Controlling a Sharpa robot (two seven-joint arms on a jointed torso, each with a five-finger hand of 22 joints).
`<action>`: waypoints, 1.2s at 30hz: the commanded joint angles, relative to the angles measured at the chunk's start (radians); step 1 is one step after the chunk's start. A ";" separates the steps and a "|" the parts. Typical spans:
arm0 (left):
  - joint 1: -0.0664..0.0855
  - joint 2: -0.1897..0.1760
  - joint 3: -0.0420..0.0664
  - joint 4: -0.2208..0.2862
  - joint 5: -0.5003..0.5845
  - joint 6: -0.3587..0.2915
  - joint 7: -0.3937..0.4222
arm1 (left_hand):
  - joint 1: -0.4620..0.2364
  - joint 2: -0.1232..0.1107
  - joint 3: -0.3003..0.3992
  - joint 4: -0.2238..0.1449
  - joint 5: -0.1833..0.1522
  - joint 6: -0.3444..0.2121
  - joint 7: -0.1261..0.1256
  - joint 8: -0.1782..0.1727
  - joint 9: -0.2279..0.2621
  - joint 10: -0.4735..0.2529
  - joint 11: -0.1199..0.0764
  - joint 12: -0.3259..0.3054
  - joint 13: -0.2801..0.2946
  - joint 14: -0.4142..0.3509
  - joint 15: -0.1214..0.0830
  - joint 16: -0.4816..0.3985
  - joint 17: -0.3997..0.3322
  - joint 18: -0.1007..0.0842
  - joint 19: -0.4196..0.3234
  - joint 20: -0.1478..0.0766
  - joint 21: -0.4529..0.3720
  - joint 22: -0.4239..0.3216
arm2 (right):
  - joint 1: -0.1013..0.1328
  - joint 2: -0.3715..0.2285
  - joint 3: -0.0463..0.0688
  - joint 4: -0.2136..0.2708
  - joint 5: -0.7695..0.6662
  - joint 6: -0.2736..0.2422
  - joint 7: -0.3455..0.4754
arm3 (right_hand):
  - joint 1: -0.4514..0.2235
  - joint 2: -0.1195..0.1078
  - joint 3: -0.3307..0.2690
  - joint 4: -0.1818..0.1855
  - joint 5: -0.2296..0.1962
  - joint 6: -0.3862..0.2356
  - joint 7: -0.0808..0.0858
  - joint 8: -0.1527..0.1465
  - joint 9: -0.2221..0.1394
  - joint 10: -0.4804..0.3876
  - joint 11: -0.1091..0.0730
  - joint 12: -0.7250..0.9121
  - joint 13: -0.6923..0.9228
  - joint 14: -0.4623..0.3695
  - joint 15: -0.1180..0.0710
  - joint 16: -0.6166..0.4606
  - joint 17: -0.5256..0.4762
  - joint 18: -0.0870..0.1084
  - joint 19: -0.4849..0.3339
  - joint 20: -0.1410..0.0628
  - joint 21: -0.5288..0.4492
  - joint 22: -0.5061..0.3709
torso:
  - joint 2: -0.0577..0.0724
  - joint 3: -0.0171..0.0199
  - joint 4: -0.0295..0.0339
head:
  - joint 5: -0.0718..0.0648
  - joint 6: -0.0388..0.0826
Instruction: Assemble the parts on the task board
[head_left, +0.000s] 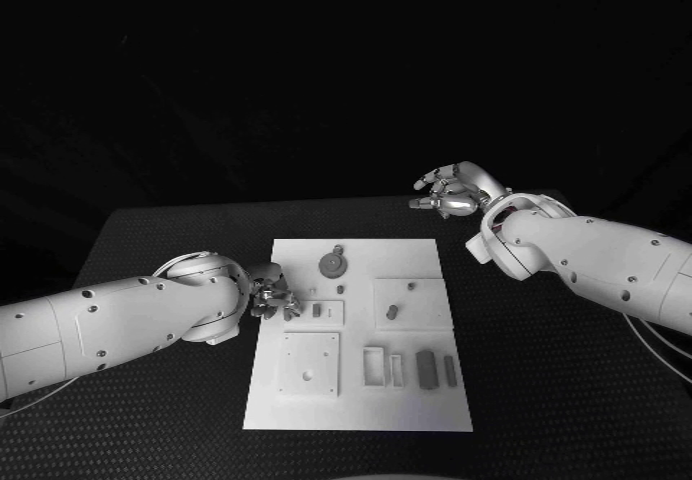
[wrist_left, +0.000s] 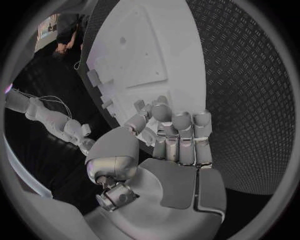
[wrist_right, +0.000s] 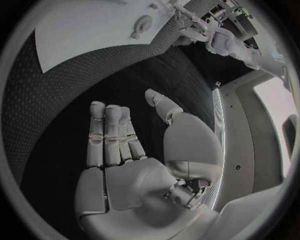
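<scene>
The left hand (head_left: 270, 297), at the task board's (head_left: 361, 415) left edge, curls inward; any grasp is hidden. The right hand (wrist_right: 128, 150) lies released, beyond its far right corner.

The left hand (head_left: 271, 298) covers the task board (head_left: 361, 405) edge; whether its curled fingers pinch a part stays hidden.

Two glossy white arms dotted with small dark screw holes; each ends in a silver, segmented left robot hand (head_left: 273, 296) and right robot hand (head_left: 450, 193); thin cables trail beside them.
</scene>
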 joint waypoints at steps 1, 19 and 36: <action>-0.004 0.000 -0.003 0.000 0.001 0.038 -0.008 | 0.017 0.002 0.005 -0.001 0.005 0.007 -0.001 0.003 -0.001 -0.002 -0.006 0.006 0.001 -0.001 -0.006 0.005 0.001 0.013 0.000 -0.139 0.006 -0.001 | 0.000 0.001 0.001 0.000 -0.006 0.009 0.007 | -0.010 0.004 -0.004 -0.004 0.007 0.000 0.008 0.006 -0.001 -0.004 0.000 0.007 -0.001 -0.006 0.002 0.004 -0.001 0.030 0.002 0.007 -0.005 0.002 | 0.000 0.0001 0.0000 | 0.000 0.000; -0.004 0.007 -0.003 -0.010 0.000 0.052 -0.018 | 0.010 -0.006 -0.002 0.005 -0.013 0.007 0.001 0.002 -0.002 -0.002 -0.004 0.008 0.001 -0.002 -0.006 0.006 -0.001 0.011 0.000 -0.137 0.010 -0.006 | 0.000 0.001 0.001 0.002 -0.006 0.009 0.007 | -0.010 0.004 -0.005 -0.004 0.007 0.000 0.008 0.006 -0.001 -0.005 0.000 0.008 -0.003 -0.006 0.002 0.004 -0.002 0.030 0.002 0.007 -0.006 0.002 | 0.000 0.0008 -0.0008 | 0.003 0.002; -0.004 0.033 -0.003 -0.031 -0.003 0.060 -0.020 | -0.036 -0.027 -0.025 0.033 -0.024 0.011 0.001 0.002 -0.005 -0.001 -0.004 0.009 0.000 -0.002 -0.007 0.008 -0.002 0.011 0.000 -0.137 0.011 -0.013 | 0.000 0.001 0.001 0.001 -0.006 0.009 0.007 | -0.011 0.004 -0.005 -0.004 0.007 0.000 0.008 0.006 -0.002 -0.005 0.000 0.008 -0.004 -0.006 0.002 0.005 -0.003 0.030 0.002 0.007 -0.006 0.003 | 0.000 0.0002 -0.0018 | 0.001 0.000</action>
